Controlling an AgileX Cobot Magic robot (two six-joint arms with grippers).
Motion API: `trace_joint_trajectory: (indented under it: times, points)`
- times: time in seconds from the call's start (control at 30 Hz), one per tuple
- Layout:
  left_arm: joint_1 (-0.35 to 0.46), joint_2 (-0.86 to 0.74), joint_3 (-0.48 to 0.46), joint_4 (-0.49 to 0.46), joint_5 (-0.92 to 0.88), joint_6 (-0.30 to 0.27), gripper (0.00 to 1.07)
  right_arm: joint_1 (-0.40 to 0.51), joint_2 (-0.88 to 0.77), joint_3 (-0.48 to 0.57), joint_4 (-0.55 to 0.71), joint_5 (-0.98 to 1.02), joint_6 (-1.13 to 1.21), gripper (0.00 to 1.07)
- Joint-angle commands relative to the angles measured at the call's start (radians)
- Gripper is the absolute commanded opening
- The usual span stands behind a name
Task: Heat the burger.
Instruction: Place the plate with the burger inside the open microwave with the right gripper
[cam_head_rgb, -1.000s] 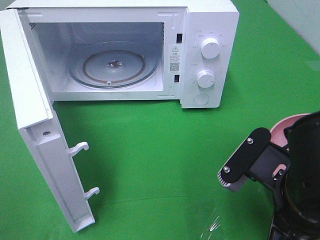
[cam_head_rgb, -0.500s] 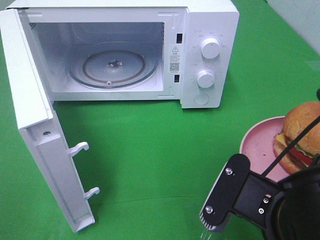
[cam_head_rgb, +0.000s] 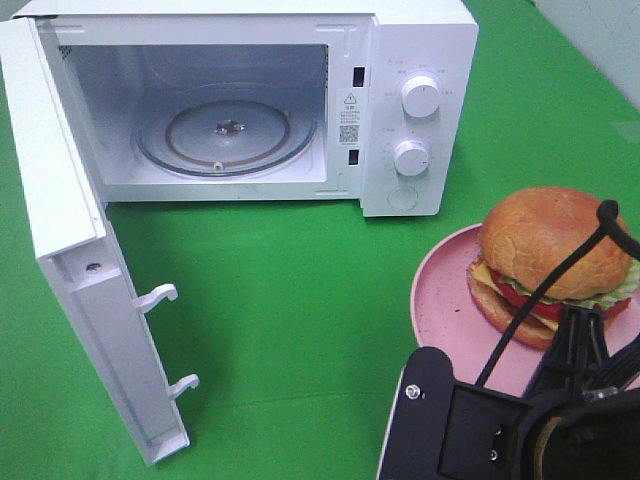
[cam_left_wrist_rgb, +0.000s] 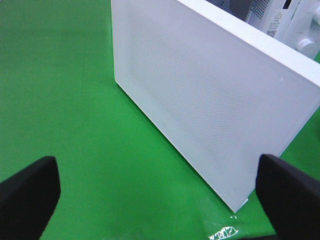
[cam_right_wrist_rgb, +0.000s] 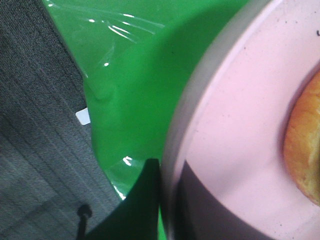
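Exterior high view: the white microwave (cam_head_rgb: 420, 40) fills the upper left of the frame. Its door (cam_head_rgb: 70, 250) is swung wide toward the left edge, and the glass turntable (cam_head_rgb: 225, 135) shows inside the cavity. The burger (cam_head_rgb: 555, 260) sits on a pink plate (cam_head_rgb: 440, 310) at the right edge, below and to the right of the lower dial (cam_head_rgb: 411, 158) and well apart from the oven's opening. The green cloth (cam_head_rgb: 300, 300) lies between them. The right arm (cam_head_rgb: 460, 430) crowds the lower right corner just under the plate, and a black cable (cam_head_rgb: 545, 295) crosses in front of the bun.

In the right wrist view, the right gripper (cam_right_wrist_rgb: 170, 200) at the bottom of the frame has a dark finger on either side of the plate's rim, pinching it. A sliver of bun shows at the right edge.

In the left wrist view, the left gripper (cam_left_wrist_rgb: 160, 197) is spread wide, with its black fingertips (cam_left_wrist_rgb: 30, 195) in the two lower corners and cloth and the lower end of the microwave door between them. The door's outer face slants across the upper right.
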Motion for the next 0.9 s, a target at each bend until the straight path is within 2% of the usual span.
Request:
trace_joint_trajectory:
  times: [0.03,0.37,0.57,0.9]
  points:
    - [-0.004,-0.012,0.002,-0.004,-0.006,0.000,0.99,0.002,-0.011,0.002,-0.081,-0.012,-0.073,0.00]
    - [-0.004,-0.012,0.002,-0.004,-0.006,0.000,0.99,-0.001,-0.011,0.002,-0.221,-0.107,-0.160,0.00]
    - [-0.004,-0.012,0.002,-0.004,-0.006,0.000,0.99,-0.012,-0.011,0.002,-0.234,-0.156,-0.193,0.00]
    - [-0.004,-0.012,0.002,-0.004,-0.006,0.000,0.99,-0.209,-0.011,0.002,-0.235,-0.325,-0.506,0.00]
